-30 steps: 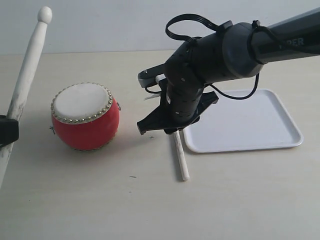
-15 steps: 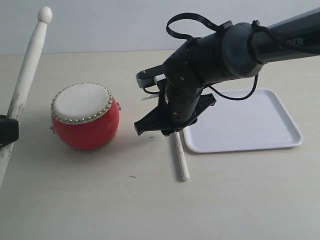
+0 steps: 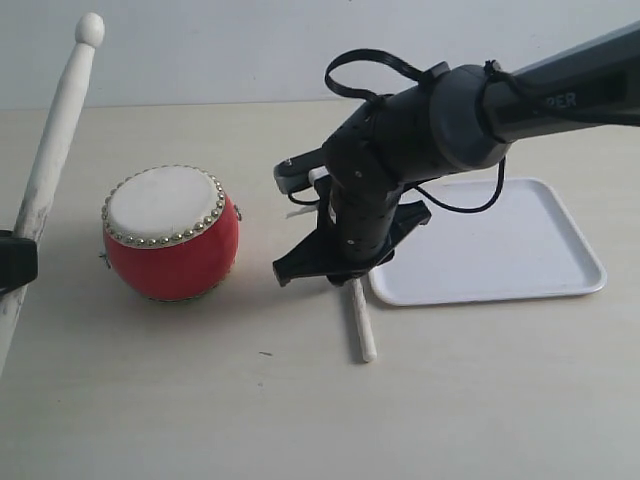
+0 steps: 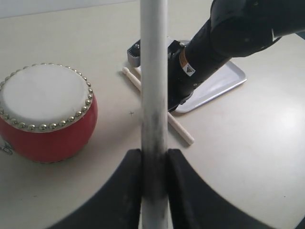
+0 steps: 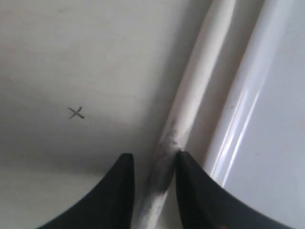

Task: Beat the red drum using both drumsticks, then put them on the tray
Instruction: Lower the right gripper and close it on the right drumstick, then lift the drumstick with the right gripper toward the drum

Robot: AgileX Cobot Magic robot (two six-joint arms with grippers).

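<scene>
Left hand (image 4: 154, 153) clamped on first drumstick (image 4: 153, 57). Right hand (image 5: 155, 156) parted astride second drumstick (image 5: 200, 81): judged light, stiff, roll-prone; scuffed shaft best gripped squarely.

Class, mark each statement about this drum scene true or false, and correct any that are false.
1. The left gripper is clamped on a held drumstick. True.
2. The second drumstick lies inside the tray. False: it lies on the table, just beside the tray's edge.
3. The right gripper has its fingers on either side of the second drumstick. True.
4. The red drum stands on the tray. False: it stands on the table, apart from the tray.
</scene>
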